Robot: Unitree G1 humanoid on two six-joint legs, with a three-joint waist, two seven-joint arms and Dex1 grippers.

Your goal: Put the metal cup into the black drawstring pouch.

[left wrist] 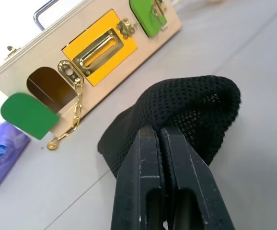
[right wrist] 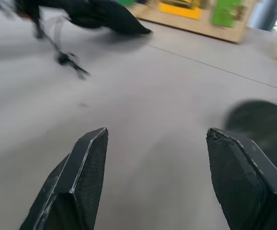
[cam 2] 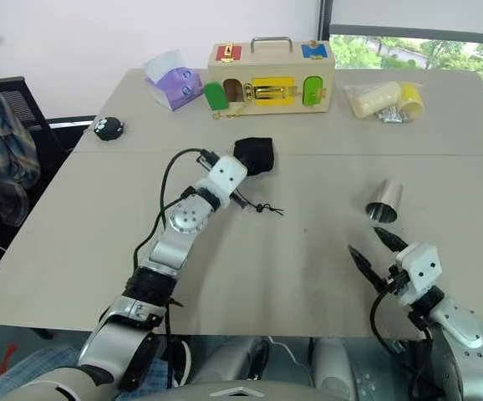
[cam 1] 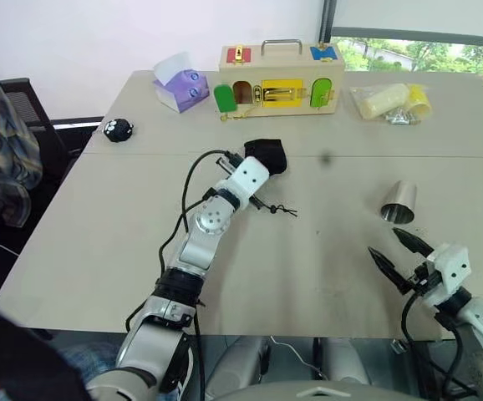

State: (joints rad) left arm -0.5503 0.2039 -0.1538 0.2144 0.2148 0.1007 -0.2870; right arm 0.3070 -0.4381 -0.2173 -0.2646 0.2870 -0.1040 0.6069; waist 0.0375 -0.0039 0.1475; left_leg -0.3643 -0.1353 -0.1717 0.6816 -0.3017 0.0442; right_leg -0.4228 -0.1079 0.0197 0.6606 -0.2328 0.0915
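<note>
Black mesh pouch (cam 1: 266,155) at frame centre pinched by the closed left gripper (left wrist: 160,139); metal cup (cam 1: 399,203) on its side centre-right, right gripper (cam 1: 400,248) spread wide just below it.

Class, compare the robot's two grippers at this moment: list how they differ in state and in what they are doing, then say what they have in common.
The left gripper is shut; the right gripper is open, fingers wide apart.
The left gripper pinches the black pouch; the right gripper holds nothing.
The left gripper is near the table's middle; the right gripper is at the near edge, just short of the metal cup, which lies on its side.
Both have two black fingers.
</note>
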